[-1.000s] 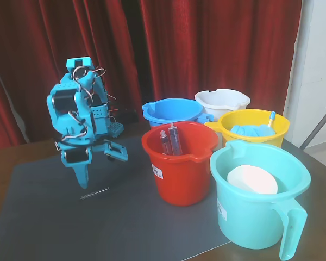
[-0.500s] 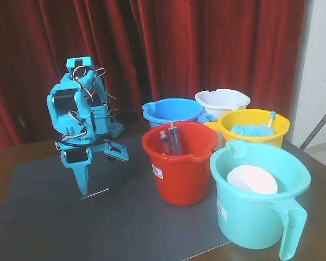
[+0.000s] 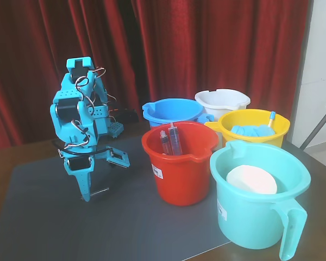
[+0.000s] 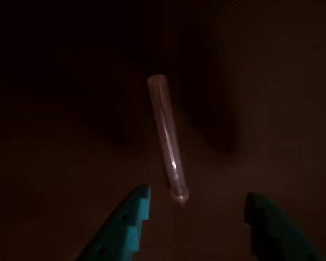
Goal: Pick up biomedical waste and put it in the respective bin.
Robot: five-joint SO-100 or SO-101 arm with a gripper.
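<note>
The biomedical waste, a slim clear stick (image 3: 100, 191), lies flat on the grey mat (image 3: 54, 228) at the left. In the wrist view the stick (image 4: 167, 136) is a clear tube lying lengthwise, with its near end between my fingertips. My teal gripper (image 3: 102, 180) points down at the mat, open, just above the stick and not touching it. The wrist view shows the gripper (image 4: 198, 191) with its jaws wide apart. The white bucket (image 3: 228, 99) with the wavy rim stands at the back right, behind the yellow one.
A red bucket (image 3: 179, 174) holding two blue-tinted syringes (image 3: 171, 140) stands right of the gripper. Behind it is a blue bucket (image 3: 171, 111). A yellow bucket (image 3: 255, 130) holds blue items and a blue-tipped stick (image 3: 270, 118). A teal jug (image 3: 261, 212) holds a white disc (image 3: 251, 179).
</note>
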